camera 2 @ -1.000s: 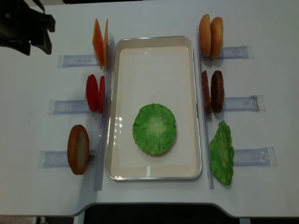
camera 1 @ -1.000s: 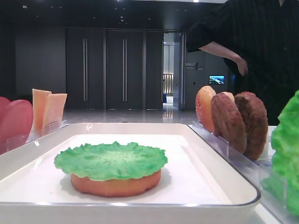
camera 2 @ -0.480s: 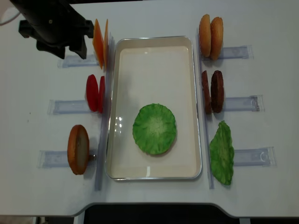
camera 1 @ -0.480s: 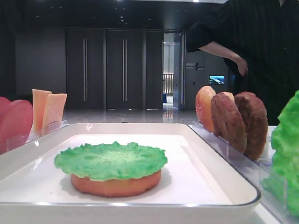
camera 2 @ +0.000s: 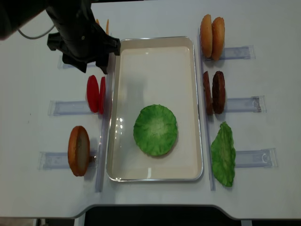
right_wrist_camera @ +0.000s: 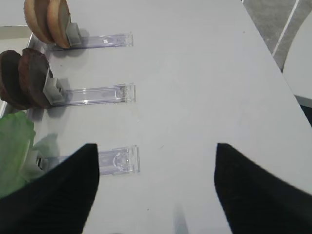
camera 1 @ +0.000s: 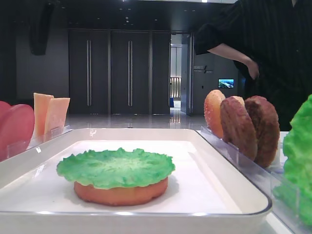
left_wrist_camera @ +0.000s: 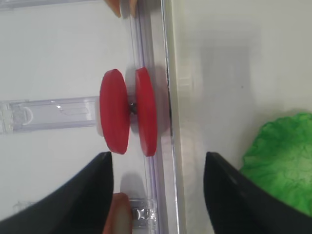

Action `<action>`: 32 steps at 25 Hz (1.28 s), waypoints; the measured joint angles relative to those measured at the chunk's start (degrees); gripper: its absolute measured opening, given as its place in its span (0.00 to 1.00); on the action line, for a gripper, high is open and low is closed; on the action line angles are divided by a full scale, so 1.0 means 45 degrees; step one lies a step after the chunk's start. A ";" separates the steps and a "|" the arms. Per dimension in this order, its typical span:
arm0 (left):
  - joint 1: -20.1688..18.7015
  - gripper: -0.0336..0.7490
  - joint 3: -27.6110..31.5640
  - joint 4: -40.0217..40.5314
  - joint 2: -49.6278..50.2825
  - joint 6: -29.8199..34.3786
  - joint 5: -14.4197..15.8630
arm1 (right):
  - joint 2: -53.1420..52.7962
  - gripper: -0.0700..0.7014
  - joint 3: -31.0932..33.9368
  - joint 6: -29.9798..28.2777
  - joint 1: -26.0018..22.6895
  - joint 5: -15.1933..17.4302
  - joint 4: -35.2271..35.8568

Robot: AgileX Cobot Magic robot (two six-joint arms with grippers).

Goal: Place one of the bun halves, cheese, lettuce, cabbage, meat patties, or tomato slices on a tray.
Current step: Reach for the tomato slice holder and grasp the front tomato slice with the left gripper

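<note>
Rightward, the left tool (camera 2: 89,61) has been swung in from the tabletop's far corner to just above the tomato slices (camera 2: 96,93). Low exterior view: lettuce (camera 1: 116,167) on a bun half (camera 1: 120,192) sits in the tray (camera 1: 234,195), unchanged. Left wrist view: jaws spread wide, empty, straddling the slices (left_wrist_camera: 128,111); tomato is judged the next pick. Right wrist view: right tool (right_wrist_camera: 156,190) parked wide, empty.

The robot's left arm (camera 2: 77,33) is a bulky matte-black assembly trailing a pale cable, with broad, black, wedge-shaped fingers (left_wrist_camera: 83,195).
</note>
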 joint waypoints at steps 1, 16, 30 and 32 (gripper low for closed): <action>0.0000 0.62 0.0000 0.0043 0.0087 -0.0011 0.0061 | 0.0000 0.71 0.0000 0.0000 0.0000 0.0000 0.0000; 0.0000 0.62 -0.0015 0.0071 0.1342 -0.0223 -0.0343 | 0.0000 0.71 0.0000 0.0000 0.0000 0.0000 0.0000; 0.0000 0.62 -0.0030 -0.0026 0.2224 -0.0238 -0.0330 | 0.0000 0.71 0.0000 0.0000 0.0000 0.0000 0.0000; 0.0000 0.62 -0.0030 -0.0026 0.2404 -0.0238 -0.0317 | 0.0000 0.71 0.0000 0.0000 0.0000 0.0000 0.0000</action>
